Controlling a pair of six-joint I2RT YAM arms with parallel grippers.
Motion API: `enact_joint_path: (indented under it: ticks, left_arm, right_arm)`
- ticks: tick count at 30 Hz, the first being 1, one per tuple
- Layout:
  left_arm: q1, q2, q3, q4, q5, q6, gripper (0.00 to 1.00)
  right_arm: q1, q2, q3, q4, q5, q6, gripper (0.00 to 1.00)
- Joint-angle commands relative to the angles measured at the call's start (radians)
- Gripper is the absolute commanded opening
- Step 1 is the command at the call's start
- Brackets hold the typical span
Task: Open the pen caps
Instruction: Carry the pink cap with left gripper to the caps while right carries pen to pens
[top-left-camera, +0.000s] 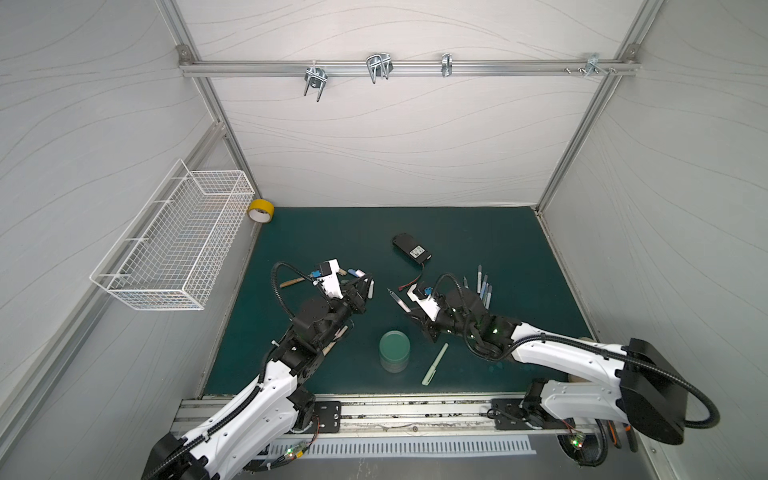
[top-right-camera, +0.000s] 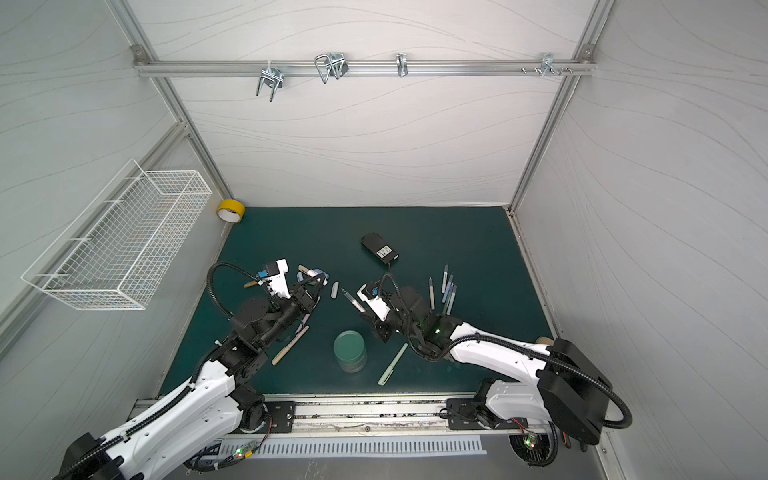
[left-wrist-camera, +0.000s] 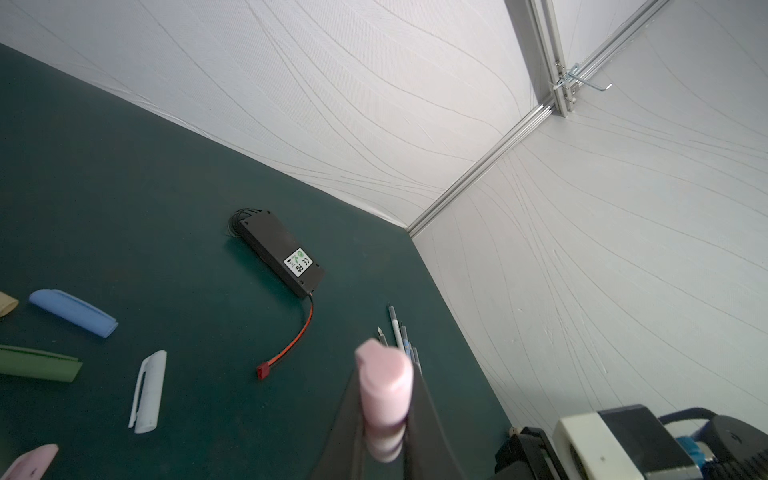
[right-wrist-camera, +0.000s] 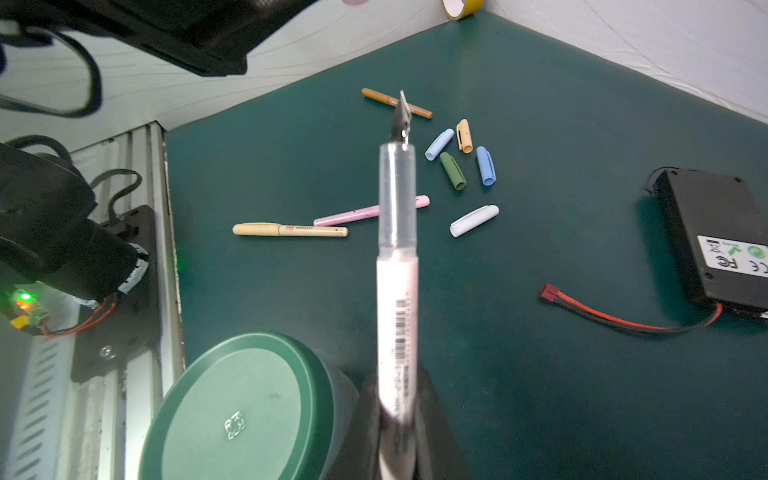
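Observation:
My left gripper (left-wrist-camera: 386, 386) is shut on a pink pen cap (left-wrist-camera: 384, 399), held above the mat left of centre (top-left-camera: 362, 289). My right gripper (right-wrist-camera: 397, 395) is shut on the uncapped pink pen (right-wrist-camera: 397, 266), whose clear section and nib point toward the left arm (top-left-camera: 397, 301). Cap and pen are apart. Loose caps lie on the mat: blue (right-wrist-camera: 486, 165), light blue (right-wrist-camera: 438, 144), green (right-wrist-camera: 453, 170), tan (right-wrist-camera: 464, 136) and white (right-wrist-camera: 473, 220). Capped pens lie nearby: cream (right-wrist-camera: 291, 230), pink (right-wrist-camera: 349, 216), brown (right-wrist-camera: 395, 102) and pale green (top-left-camera: 434, 364).
A green round container (top-left-camera: 395, 351) stands near the front, close to the right gripper. A black battery pack (top-left-camera: 411, 248) with a red wire lies behind centre. Several uncapped pen bodies (top-left-camera: 484, 286) lie at the right. Yellow tape (top-left-camera: 260, 210) and a wire basket (top-left-camera: 174, 245) are at the left.

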Motion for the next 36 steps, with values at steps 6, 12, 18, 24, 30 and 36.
enact_joint_path:
  ticks: [6, 12, 18, 24, 30, 36]
  left_arm:
    - [0.014, -0.036, -0.009, -0.025, -0.069, -0.009, 0.00]
    - [0.020, -0.046, -0.016, -0.021, -0.069, -0.017, 0.00]
    - [0.028, -0.052, -0.005, -0.072, -0.101, -0.018, 0.00]
    - [0.031, 0.090, 0.096, -0.246, -0.201, 0.045, 0.00]
    - [0.101, 0.324, 0.186, -0.324, -0.209, 0.084, 0.00]
    - [0.200, 0.436, 0.215, -0.373, -0.226, 0.071, 0.00]
  right_arm:
    - [0.001, 0.002, 0.010, -0.031, -0.033, -0.037, 0.00]
    - [-0.059, -0.026, -0.016, -0.017, -0.089, -0.004, 0.00]
    - [-0.128, -0.048, -0.038, -0.001, -0.120, 0.043, 0.00]
    - [-0.183, -0.041, -0.028, -0.046, -0.010, 0.125, 0.00]
    - [-0.299, 0.013, 0.015, -0.156, 0.041, 0.249, 0.00]
    - [-0.428, 0.027, 0.008, -0.220, 0.131, 0.364, 0.00]
